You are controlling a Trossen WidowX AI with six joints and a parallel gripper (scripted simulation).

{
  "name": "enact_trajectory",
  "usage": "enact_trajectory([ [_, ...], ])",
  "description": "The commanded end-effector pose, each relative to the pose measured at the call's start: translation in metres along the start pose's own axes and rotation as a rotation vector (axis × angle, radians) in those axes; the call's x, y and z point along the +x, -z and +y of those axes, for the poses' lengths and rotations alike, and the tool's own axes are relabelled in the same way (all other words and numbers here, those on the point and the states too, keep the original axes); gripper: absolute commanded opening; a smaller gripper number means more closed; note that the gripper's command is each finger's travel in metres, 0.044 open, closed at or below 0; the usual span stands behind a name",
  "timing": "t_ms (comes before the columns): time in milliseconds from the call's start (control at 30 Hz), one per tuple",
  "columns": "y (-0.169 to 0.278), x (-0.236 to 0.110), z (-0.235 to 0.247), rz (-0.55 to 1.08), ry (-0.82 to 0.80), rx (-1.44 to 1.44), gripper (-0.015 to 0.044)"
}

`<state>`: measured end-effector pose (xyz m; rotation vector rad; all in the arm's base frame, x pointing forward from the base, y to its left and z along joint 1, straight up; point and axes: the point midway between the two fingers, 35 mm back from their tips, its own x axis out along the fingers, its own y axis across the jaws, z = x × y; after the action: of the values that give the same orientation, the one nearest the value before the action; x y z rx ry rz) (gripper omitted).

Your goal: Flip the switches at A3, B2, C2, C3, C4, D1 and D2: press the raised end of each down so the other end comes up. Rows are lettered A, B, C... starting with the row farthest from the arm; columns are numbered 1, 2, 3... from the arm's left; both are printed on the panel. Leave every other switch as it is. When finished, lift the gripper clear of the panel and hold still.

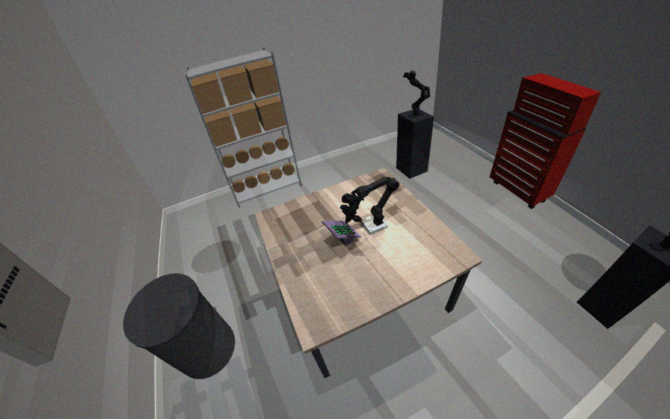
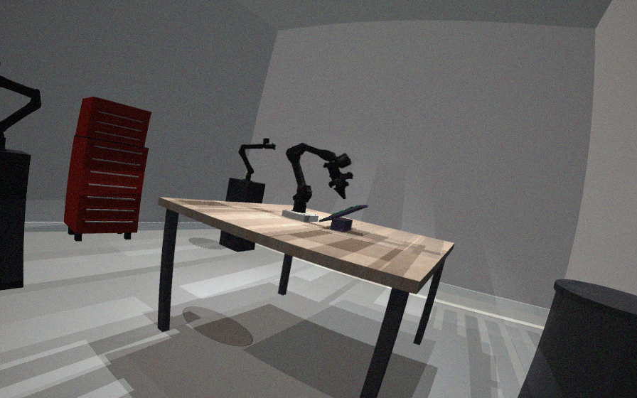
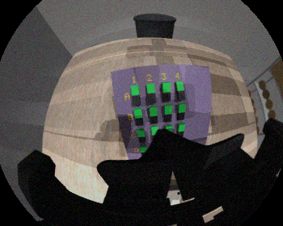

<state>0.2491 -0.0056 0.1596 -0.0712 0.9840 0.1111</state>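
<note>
A tilted purple panel [image 1: 328,225] [image 2: 345,212] [image 3: 199,93] bears rows of green-and-black rocker switches. In the wrist view, switches A3 [image 3: 166,92], B2 [image 3: 154,115], C2 [image 3: 154,130], C4 [image 3: 181,128] and D1 [image 3: 143,149] show green at their far ends. The near parts of C2 and C4 and most of C3 are behind the fingers; D2 is hidden. Which ends are raised is hard to tell. My black gripper [image 1: 348,221] [image 2: 344,197] [image 3: 164,131] is shut and empty, its tip pointing down above the panel with a gap in the exterior view.
The panel stands on a dark block [image 2: 341,224] on the wooden table [image 1: 410,260] [image 2: 261,222], just in front of the arm's white base plate [image 1: 375,227] [image 2: 300,215]. Unlisted switches such as A2 [image 3: 150,94] and B3 [image 3: 168,113] sit close beside the listed ones.
</note>
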Motion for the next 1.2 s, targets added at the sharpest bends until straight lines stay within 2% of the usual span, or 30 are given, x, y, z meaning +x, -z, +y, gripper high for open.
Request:
enact_trajectory([
  [0,0.004,-0.006,0.001,0.017,-0.006,-0.001,0.0000],
  [267,0.044,-0.007,0.001,0.021,-0.006,-0.001,0.0000],
  [333,0.044,-0.005,0.001,0.019,-0.006,-0.001,0.0000],
  [467,0.045,0.026,0.001,-0.005,-0.006,-0.001,0.0000],
  [1167,0.046,0.052,0.001,-0.008,-0.006,-0.001,0.0000],
])
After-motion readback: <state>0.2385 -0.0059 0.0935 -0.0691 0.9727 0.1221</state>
